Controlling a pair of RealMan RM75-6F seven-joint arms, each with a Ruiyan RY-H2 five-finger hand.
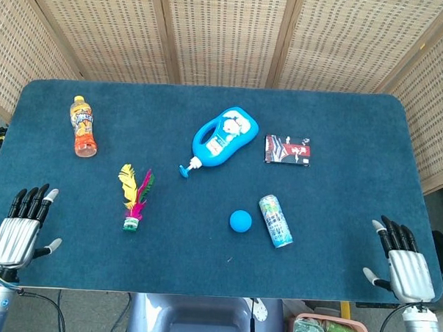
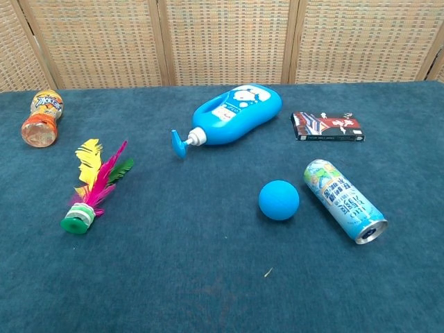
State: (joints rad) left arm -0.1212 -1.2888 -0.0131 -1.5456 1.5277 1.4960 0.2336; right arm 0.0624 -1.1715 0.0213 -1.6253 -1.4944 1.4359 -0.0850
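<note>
Left hand [image 1: 16, 232] at near-left table [image 1: 202, 268] edge, fingers apart, holding nothing. Shuttlecock [image 1: 136, 195] nearest, up and to right of its fingertips, apart. Juice bottle [image 1: 82, 127] farther beyond fingertips.

Right hand [image 1: 406, 264] at near-right edge, fingers apart, holding nothing. Can [image 1: 275, 220] nearest, lying flat well left of its fingers; ball [image 1: 240, 221] just beside can. Blue pump bottle [image 1: 221, 139] and card box [image 1: 287, 150] farther off.

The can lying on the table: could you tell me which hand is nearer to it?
Right. The right hand rests open at the table's near right corner, to the can's right. The left hand is at the near left corner, left of the shuttlecock.
</note>
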